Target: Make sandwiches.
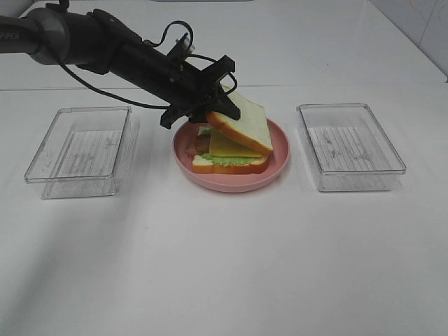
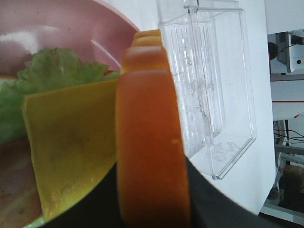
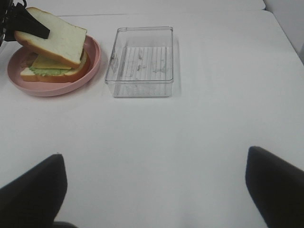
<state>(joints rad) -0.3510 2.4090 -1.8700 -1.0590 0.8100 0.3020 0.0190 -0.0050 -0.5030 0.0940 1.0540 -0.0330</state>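
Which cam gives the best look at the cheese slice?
Left wrist: the cheese slice shows large at lower left, lying over lettuce. Exterior high shows its yellow face under the tilted top bread slice held by the left gripper. Right wrist shows a distant sliver.
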